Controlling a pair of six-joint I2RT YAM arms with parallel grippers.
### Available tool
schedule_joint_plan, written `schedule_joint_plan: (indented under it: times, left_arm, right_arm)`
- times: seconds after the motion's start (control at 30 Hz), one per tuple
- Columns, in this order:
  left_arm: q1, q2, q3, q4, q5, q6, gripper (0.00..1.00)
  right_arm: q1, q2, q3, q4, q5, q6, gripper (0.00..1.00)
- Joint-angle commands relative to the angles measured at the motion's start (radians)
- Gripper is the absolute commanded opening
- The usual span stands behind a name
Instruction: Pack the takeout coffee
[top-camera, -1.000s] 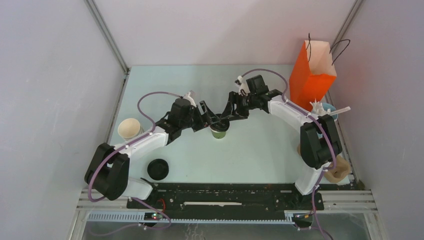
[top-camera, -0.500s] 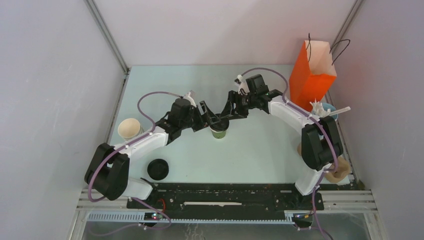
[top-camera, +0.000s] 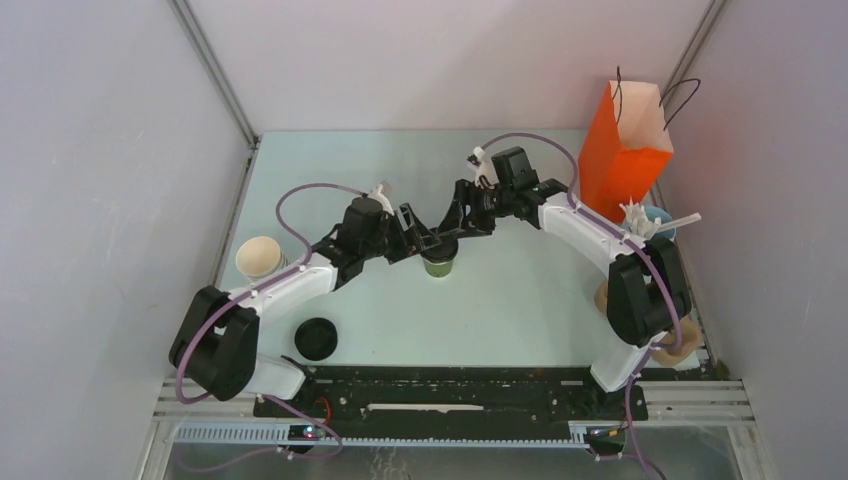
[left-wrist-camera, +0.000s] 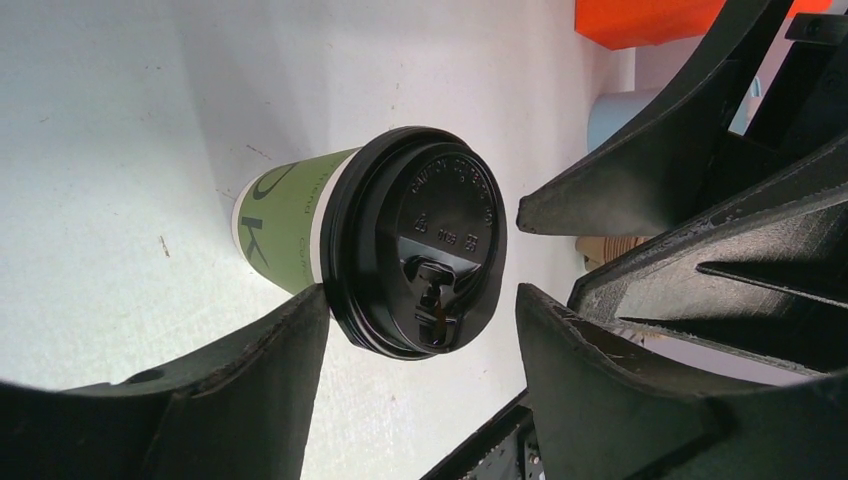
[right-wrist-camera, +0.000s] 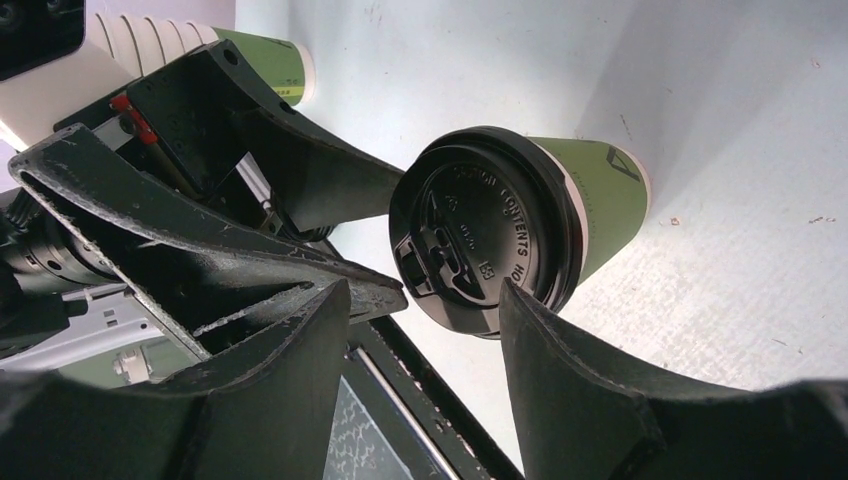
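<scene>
One takeout coffee (top-camera: 438, 263), an olive-green cup under a black lid, stands upright mid-table. Both grippers meet over its lid. My left gripper (top-camera: 424, 241) comes in from the left and is open. In the left wrist view the lidded cup (left-wrist-camera: 415, 255) sits between the fingertips of that gripper (left-wrist-camera: 420, 300); one finger (left-wrist-camera: 300, 330) touches the lid's rim and the other stands apart from it. My right gripper (top-camera: 455, 226) reaches in from the right, also open. In the right wrist view the cup (right-wrist-camera: 490, 230) lies just beyond the gripper (right-wrist-camera: 420, 300), one finger (right-wrist-camera: 530, 320) at the lid's edge.
An orange paper bag (top-camera: 625, 150) stands open at the back right. Near it is a blue cup of white utensils (top-camera: 650, 218), and brown cardboard pieces (top-camera: 675, 340) lie by the right base. A lidless cup stack (top-camera: 260, 258) and a loose black lid (top-camera: 315, 338) lie at the left.
The left gripper's jaws have narrowed a little around the lid. The right arm has shifted slightly. The cup has not moved.
</scene>
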Motion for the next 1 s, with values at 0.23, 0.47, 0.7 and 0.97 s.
schedule_joint_plan:
  times: [0.23,0.47,0.7,0.97]
  left_arm:
    - [0.005,-0.059,0.014,-0.072,-0.052,0.043,0.82]
    - [0.039,-0.022,0.000,-0.014,0.002,0.021,0.70]
    - [0.040,-0.018,-0.036,-0.003,-0.022,0.033,0.61]
    - [0.014,0.013,-0.123,-0.014,-0.107,0.041,0.52]
  right_arm:
    - [-0.052,-0.081,-0.004,-0.069,0.006,-0.055,0.74]
    - [-0.081,0.014,-0.046,0.018,-0.118,-0.033,0.69]
    - [-0.088,0.066,-0.115,0.123,-0.172,-0.012,0.62]
    - [-0.104,0.112,-0.232,0.277,-0.176,0.021,0.57]
